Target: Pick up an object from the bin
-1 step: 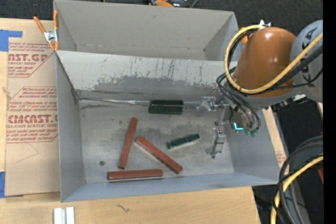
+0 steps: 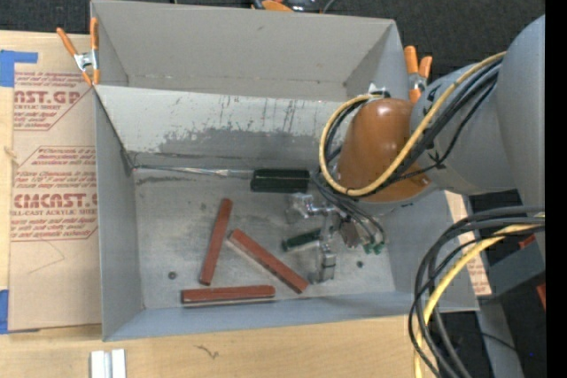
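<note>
My gripper [image 2: 325,259] hangs low over the right front part of the bin floor, under the arm's orange cover. A small dark green piece [image 2: 299,240] lies just to its left, close to or touching it. A reddish-brown flat bar [image 2: 266,260] lies slanted on the floor, and its right end reaches almost under the gripper. A second small green bit [image 2: 373,248] shows to the gripper's right. Whether anything is between the jaws is hidden.
A black oblong block [image 2: 280,181] lies near the back wall. Two more reddish-brown bars lie to the left: one nearly upright in the view [image 2: 215,241], one along the front wall [image 2: 228,295]. The arm and its cables cover the bin's right side.
</note>
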